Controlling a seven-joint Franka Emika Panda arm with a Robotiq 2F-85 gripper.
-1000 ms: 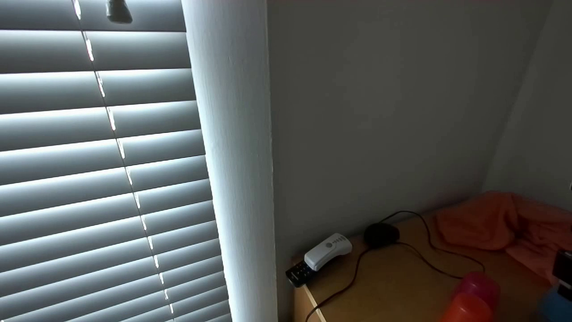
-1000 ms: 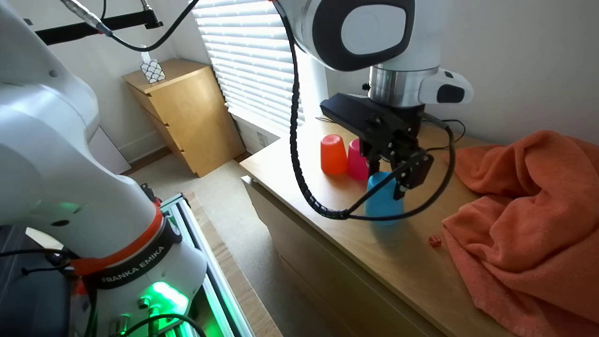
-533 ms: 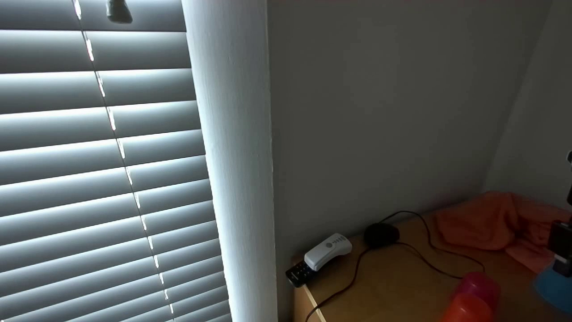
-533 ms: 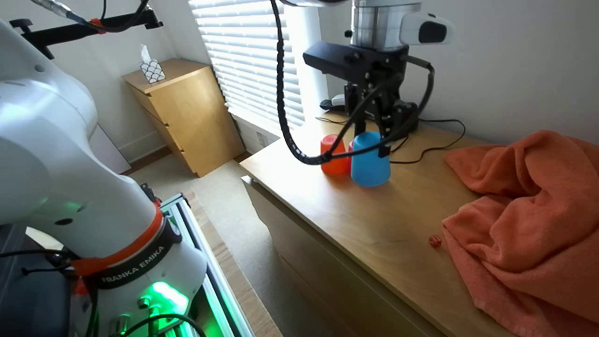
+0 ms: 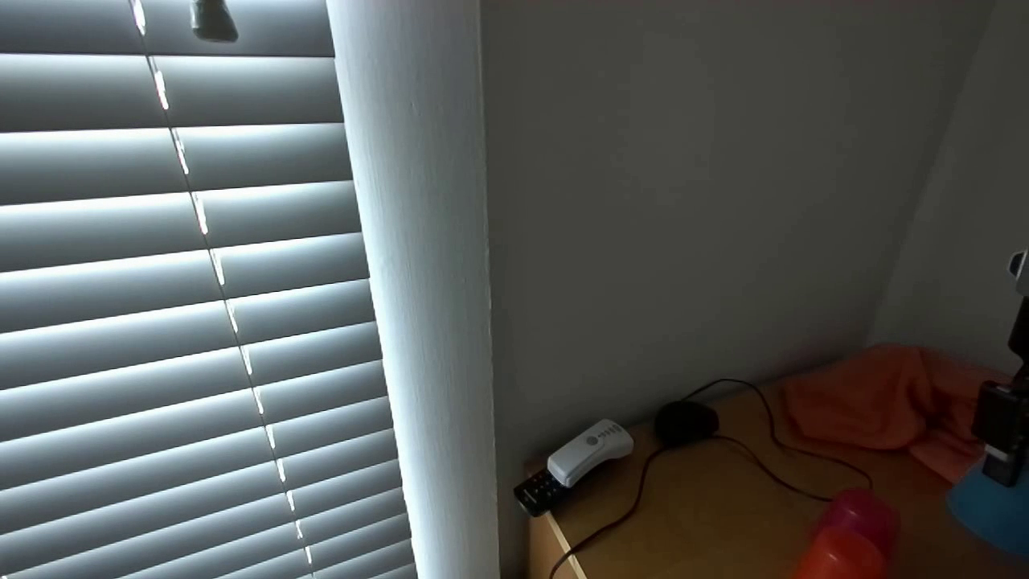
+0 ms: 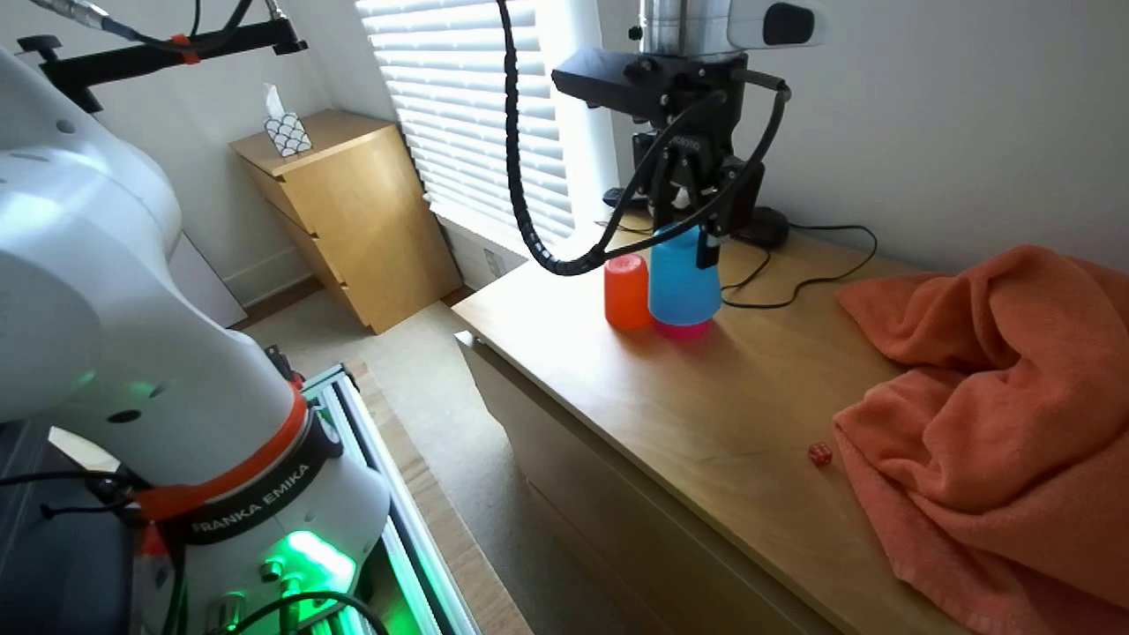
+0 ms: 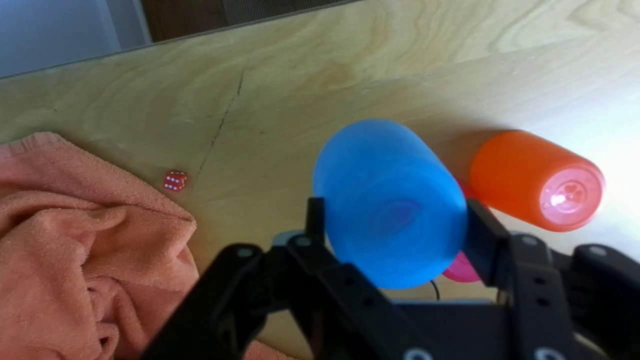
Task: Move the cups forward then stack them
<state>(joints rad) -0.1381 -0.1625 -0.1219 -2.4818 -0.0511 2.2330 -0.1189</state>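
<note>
We take the wooden counter [image 6: 670,410] first, since it carries all the rest, and then the orange towel [image 6: 988,423] heaped at one end of it. Our end effector [image 7: 397,220] points down from above, pinching the blue cup [image 6: 684,287] from both sides near its closed end. We see that cup mouth down, its long axis close to vertical, and we judge it raised off the counter.

The orange cup [image 7: 530,180] stands upside down at the side away from the towel. Just beside it is the pink cup [image 5: 862,515], also upside down; whether those two touch we cannot tell.

The coming move, as we read it, turns on where the pink cup lies from the end effector: lower, and off to the side away from the towel. In an exterior view the blue cup hides most of it; in the wrist view it shows only in part, between blue and orange. So we would shift sideways until both upright axes line up, then lower straight down. Coming down short could catch the rim and tip pink against orange.

Smallest, the red die [image 7: 175,180] lies near the towel, well apart from the cups.
</note>
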